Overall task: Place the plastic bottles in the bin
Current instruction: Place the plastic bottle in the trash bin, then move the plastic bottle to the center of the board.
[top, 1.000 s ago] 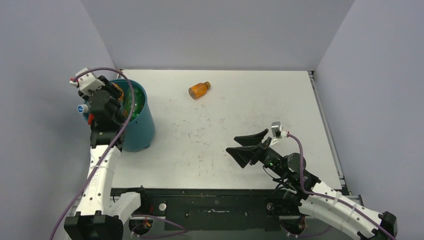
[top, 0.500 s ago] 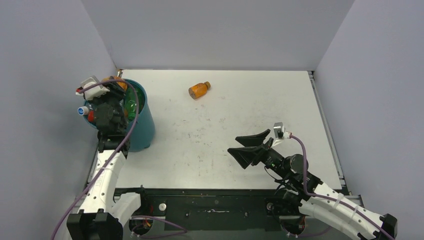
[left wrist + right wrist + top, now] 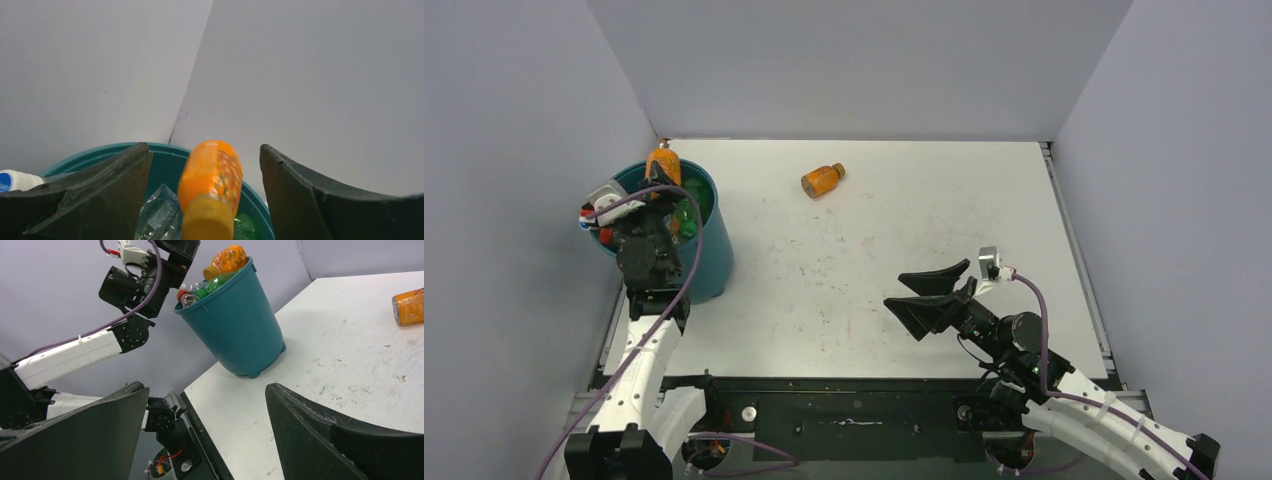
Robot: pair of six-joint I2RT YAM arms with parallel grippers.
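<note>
The teal bin (image 3: 709, 255) stands at the table's left edge, holding several plastic bottles, among them a green one (image 3: 686, 215) and a clear one (image 3: 157, 215). My left gripper (image 3: 656, 198) hovers over the bin's near rim (image 3: 170, 146) and is open. An orange bottle (image 3: 212, 175), blurred, lies free between the spread jaws without touching them, above the far rim (image 3: 664, 165). It tops the pile in the right wrist view (image 3: 227, 260). Another orange bottle (image 3: 822, 180) lies on its side at the table's far middle (image 3: 409, 305). My right gripper (image 3: 894, 288) is open and empty over the near right table.
Grey walls close in the table on the left, back and right. The bin (image 3: 235, 325) nearly touches the left wall. A white-and-blue cap (image 3: 12, 180) and a red cap (image 3: 182, 294) poke up at the bin's near rim.
My left gripper opened, letting go of the orange bottle, which now sits at the bin's far rim. The right arm hardly moved.
</note>
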